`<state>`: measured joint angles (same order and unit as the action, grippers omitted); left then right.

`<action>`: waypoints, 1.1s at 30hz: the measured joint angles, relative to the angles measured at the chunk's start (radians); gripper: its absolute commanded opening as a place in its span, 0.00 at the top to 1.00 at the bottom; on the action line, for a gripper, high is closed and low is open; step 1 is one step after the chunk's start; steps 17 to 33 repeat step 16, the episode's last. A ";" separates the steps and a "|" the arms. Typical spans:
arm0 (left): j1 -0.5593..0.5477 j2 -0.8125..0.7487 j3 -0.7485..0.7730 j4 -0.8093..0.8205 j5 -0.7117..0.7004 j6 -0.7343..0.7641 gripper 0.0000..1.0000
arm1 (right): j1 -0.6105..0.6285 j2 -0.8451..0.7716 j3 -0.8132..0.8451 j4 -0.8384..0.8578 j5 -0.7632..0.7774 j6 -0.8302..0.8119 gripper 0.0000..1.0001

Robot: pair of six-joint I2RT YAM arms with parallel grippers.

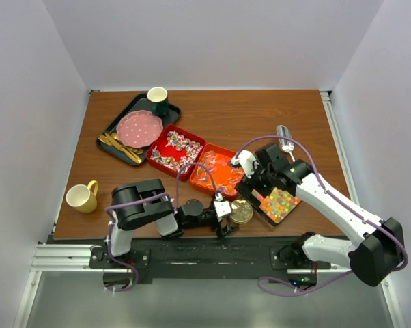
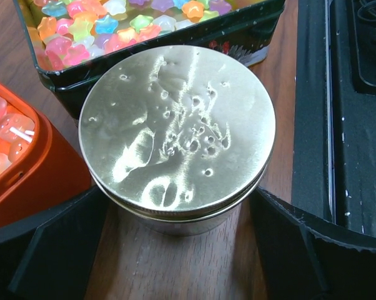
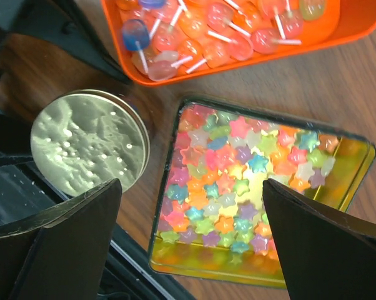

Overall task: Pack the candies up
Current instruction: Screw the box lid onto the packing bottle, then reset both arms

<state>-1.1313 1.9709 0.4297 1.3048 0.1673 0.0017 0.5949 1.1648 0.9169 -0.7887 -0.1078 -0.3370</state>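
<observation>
Star-shaped candies [image 3: 238, 181] in many colours fill a square gold-lined tin [image 3: 347, 164] near the table's front edge. My right gripper [image 3: 191, 244] hangs open over that tin [image 1: 279, 203], nothing between its fingers [image 3: 325, 244]. A round tin with a gold lid [image 2: 175, 131] stands just left of it. My left gripper [image 2: 175, 250] is open, low on the table, with a finger on each side of that round tin [image 1: 241, 211]. An orange tray [image 1: 218, 169] holds red, orange and blue candies on sticks [image 3: 225, 31]. A red tray [image 1: 175, 152] holds twist-wrapped candies.
A black tray [image 1: 127, 113] at the back left carries a pink plate [image 1: 138, 128], gold cutlery [image 1: 120, 145] and a dark cup [image 1: 158, 101]. A yellow mug [image 1: 81, 197] stands at the left edge. A silver scoop [image 1: 285, 137] lies behind the right arm. The black base rail [image 2: 356, 125] borders the near edge.
</observation>
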 measured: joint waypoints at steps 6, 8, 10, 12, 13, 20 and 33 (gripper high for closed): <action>0.019 -0.079 0.008 -0.148 0.023 0.005 0.00 | 0.000 0.000 0.021 -0.012 0.097 0.030 0.01; 0.026 -0.115 0.018 -0.225 0.048 0.010 0.00 | 0.000 0.000 0.025 -0.012 0.116 0.031 0.01; 0.032 -0.157 0.019 -0.296 0.076 0.010 0.00 | 0.000 0.000 0.028 -0.011 0.126 0.031 0.01; 0.036 -0.218 0.015 -0.396 0.101 0.010 0.00 | 0.000 0.000 0.031 -0.007 0.144 0.030 0.01; 0.037 -0.252 0.011 -0.447 0.112 0.010 0.00 | 0.000 -0.001 0.031 -0.002 0.148 0.030 0.01; 0.038 -0.363 -0.002 -0.605 0.136 0.018 0.00 | 0.000 -0.003 0.031 0.005 0.153 0.030 0.01; 0.038 -0.363 -0.002 -0.605 0.136 0.018 0.00 | 0.000 -0.003 0.031 0.005 0.153 0.030 0.01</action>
